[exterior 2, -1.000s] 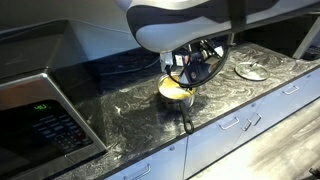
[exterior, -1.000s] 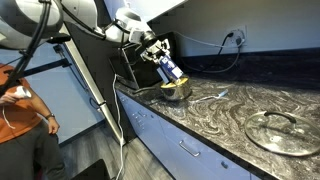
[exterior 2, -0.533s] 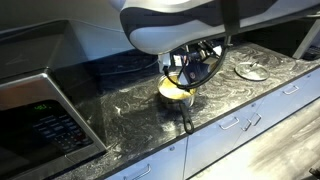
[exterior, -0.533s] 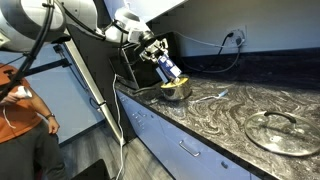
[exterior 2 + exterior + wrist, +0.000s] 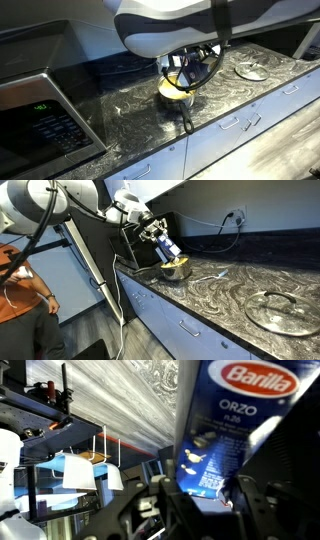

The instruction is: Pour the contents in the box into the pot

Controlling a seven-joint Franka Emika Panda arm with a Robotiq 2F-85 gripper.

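My gripper (image 5: 157,237) is shut on the dark blue box (image 5: 168,248) and holds it tilted over the shiny steel pot (image 5: 176,270) at the end of the marbled counter. In the wrist view the box (image 5: 225,430) fills the space between my fingers (image 5: 268,500), its Barilla Orzo print facing the camera. In an exterior view the pot (image 5: 176,92) shows its yellowish inside, and the arm hides most of the box and my gripper there (image 5: 183,70). I cannot see any contents falling.
A glass lid (image 5: 274,310) with a metal rim lies further along the counter (image 5: 230,285), also in an exterior view (image 5: 250,71). A microwave (image 5: 40,120) stands on the counter. A person (image 5: 18,290) stands beyond the counter end. A cable runs to a wall socket (image 5: 236,216).
My gripper has kept the box tilted over the pot. The pot and lid have not moved.
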